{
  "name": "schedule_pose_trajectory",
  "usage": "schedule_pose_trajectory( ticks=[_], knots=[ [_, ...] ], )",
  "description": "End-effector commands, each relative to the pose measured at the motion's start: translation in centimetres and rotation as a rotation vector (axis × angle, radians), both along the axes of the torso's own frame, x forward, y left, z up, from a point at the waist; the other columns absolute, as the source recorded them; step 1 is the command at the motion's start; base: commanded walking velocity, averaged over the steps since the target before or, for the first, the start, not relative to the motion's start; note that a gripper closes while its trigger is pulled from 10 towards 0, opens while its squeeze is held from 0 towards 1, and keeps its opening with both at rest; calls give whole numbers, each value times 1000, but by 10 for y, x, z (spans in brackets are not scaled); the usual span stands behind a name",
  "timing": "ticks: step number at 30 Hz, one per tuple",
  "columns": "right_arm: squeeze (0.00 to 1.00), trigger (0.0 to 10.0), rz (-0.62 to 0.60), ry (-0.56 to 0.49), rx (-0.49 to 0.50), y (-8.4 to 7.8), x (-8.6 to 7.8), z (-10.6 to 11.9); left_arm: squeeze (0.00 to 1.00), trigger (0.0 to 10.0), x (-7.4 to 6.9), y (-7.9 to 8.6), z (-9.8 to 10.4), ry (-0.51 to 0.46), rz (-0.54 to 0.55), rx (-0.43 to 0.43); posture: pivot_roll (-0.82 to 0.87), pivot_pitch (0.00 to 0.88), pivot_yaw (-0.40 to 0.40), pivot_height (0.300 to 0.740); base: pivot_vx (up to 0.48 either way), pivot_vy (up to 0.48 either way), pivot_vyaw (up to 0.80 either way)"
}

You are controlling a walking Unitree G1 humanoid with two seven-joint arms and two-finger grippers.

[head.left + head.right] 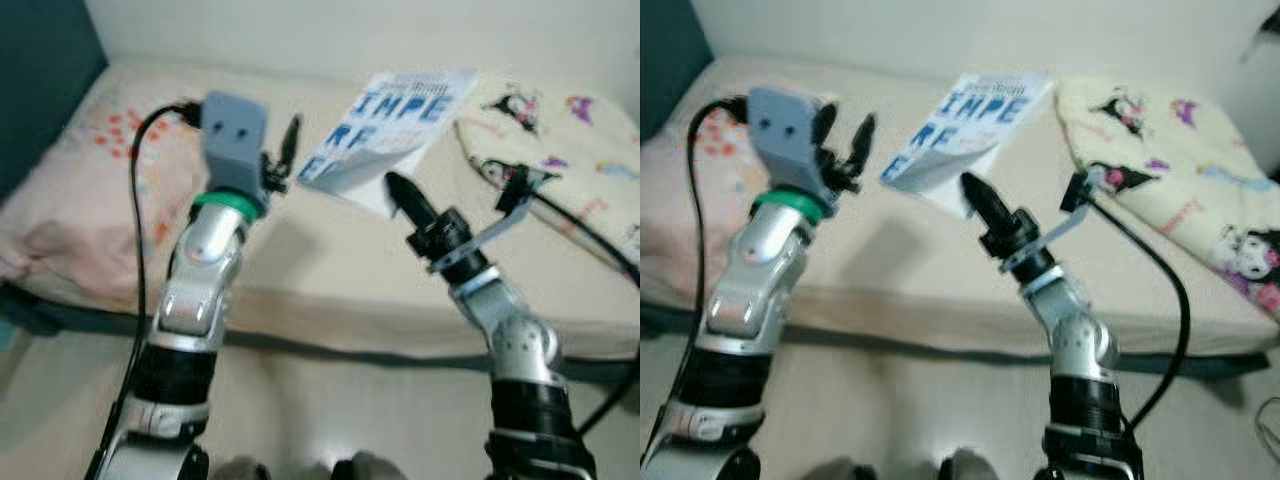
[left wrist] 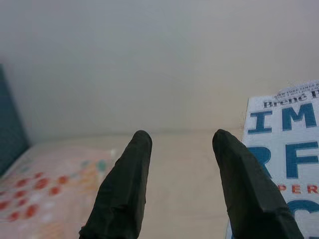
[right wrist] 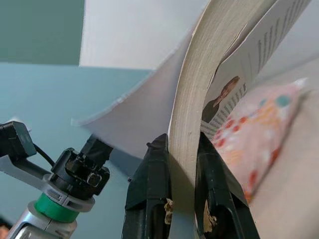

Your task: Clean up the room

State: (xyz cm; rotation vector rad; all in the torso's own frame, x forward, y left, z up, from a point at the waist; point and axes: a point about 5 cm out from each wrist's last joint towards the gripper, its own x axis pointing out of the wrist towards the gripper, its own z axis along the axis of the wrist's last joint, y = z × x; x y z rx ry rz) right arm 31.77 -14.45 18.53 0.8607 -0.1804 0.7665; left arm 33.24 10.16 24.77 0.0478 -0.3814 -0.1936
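Observation:
A white paperback book [image 1: 392,122] with big blue letters hangs tilted above the bed [image 1: 330,280]. My right gripper [image 3: 182,142] is shut on the lower edge of its pages, and the front cover sags loose beside them. That gripper [image 1: 972,190] reaches up from the right under the book. My left gripper [image 1: 845,132] is raised just left of the book, open, with nothing between its fingers. In the left wrist view the book's cover [image 2: 284,149] lies just beside one black finger [image 2: 239,174].
A pink pillow [image 1: 90,170] with red and blue dots lies at the bed's left end, against a teal headboard [image 1: 40,70]. A cream blanket [image 1: 565,150] with cartoon figures covers the right end. Pale wall runs behind; the floor [image 1: 330,420] lies below the bed's near edge.

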Motion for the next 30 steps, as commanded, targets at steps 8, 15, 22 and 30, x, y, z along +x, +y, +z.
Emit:
schedule_pose_trajectory(
  ticks=[8,15,22,30],
  knots=[
    [0,10000,-16,-29,10,-5,-2,4,0,10000,-1,-6,-1,3,-24,7,-34,0,10,715,0,359,0],
    [0,10000,-16,-29,11,-5,-2,4,0,10000,-1,-5,-1,4,-22,8,-33,0,11,715,0,354,0],
    [0,10000,-16,-30,13,-4,-2,4,0,10000,0,-5,0,4,-23,9,-33,0,13,715,0,355,0],
    [0,10000,-16,-30,14,-4,-2,4,0,10000,0,-6,0,3,-24,10,-32,0,14,715,0,356,0]
  ],
)
